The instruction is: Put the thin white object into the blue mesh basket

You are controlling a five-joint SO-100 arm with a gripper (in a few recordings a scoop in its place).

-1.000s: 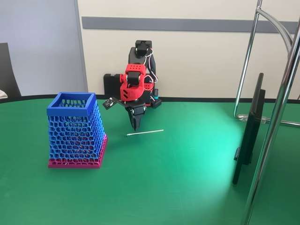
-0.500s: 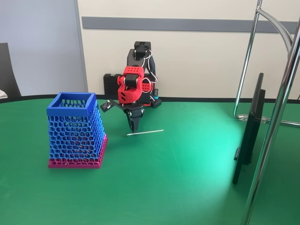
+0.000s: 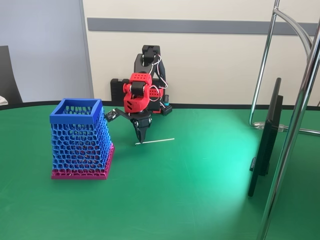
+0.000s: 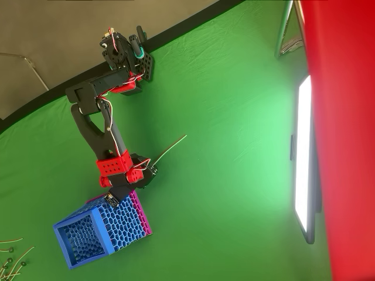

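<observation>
One blue mesh basket [image 3: 80,140] stood nearest on the green table [image 3: 190,195]. Beyond it one thin white swab [image 3: 155,141] lay flat, the gripper [image 3: 140,139] poised at its left tip; whether its jaws gripped, I couldn't tell.

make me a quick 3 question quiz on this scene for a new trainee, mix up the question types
1. True or false: the thin white object already lies inside the blue mesh basket.
2. Multiple choice: in the fixed view, the end effector points down at which part of the stick? A) its left end B) its middle C) its right end
3. Fill in: the basket has a blue rim and a ____ base.

Key
1. False. It lies flat on the green table, apart from the basket.
2. A. The tips sit right at the left end.
3. Magenta-pink.
</observation>
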